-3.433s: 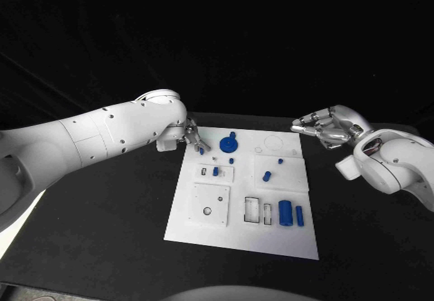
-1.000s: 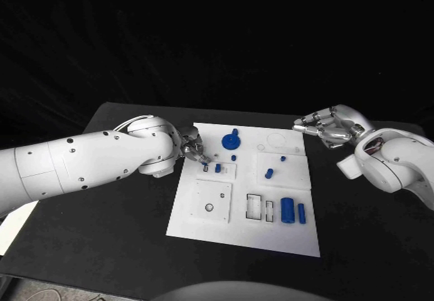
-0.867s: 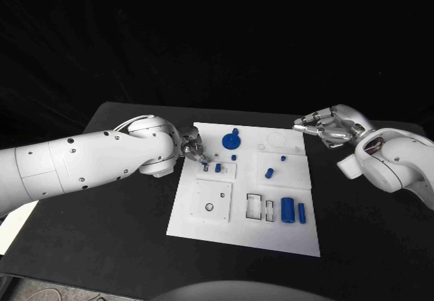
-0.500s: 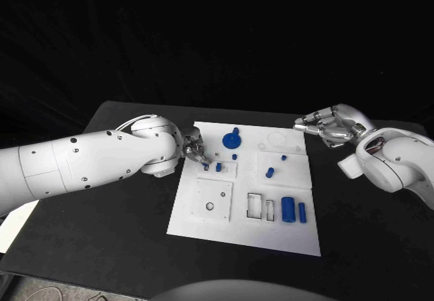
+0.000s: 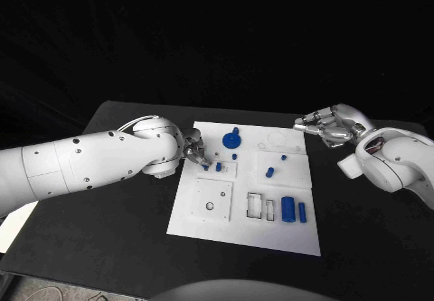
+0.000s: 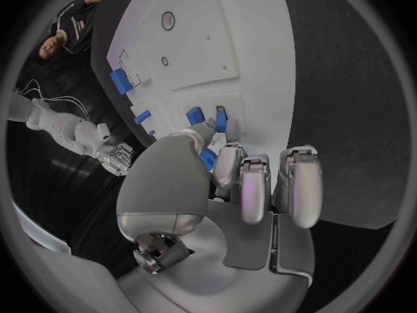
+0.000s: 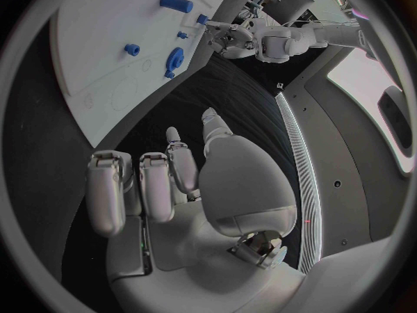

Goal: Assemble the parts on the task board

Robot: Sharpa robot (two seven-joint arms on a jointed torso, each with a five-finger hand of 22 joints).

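The white task board [image 5: 271,238] lies mid-table. My left hand [image 5: 192,150] reaches over its left edge, fingertips pinching a small blue part [image 5: 206,166] that stands in a little slotted plate beside a second small blue part [image 5: 218,167]. The left wrist view shows the pinched part [image 6: 219,120] at the tips of my left hand [image 6: 235,181], its neighbour [image 6: 195,115] alongside. My right hand [image 5: 327,127] hovers off the board's far right corner, fingers curled in on nothing; the right wrist view shows that hand [image 7: 174,181] the same way.
A blue gear [image 5: 231,142] stands just beyond the left hand. A blue peg [image 5: 268,172] and a smaller one [image 5: 282,158] stand mid-board. Two blue cylinders [image 5: 286,210] lie near the right edge beside rectangular slots [image 5: 254,205]. A square plate [image 5: 210,200] has holes.
Since 3.4 s ago my left hand has moved from beside the gear to the slotted plate with the small blue part. Over the last second it barely shifted. The right hand stayed put.
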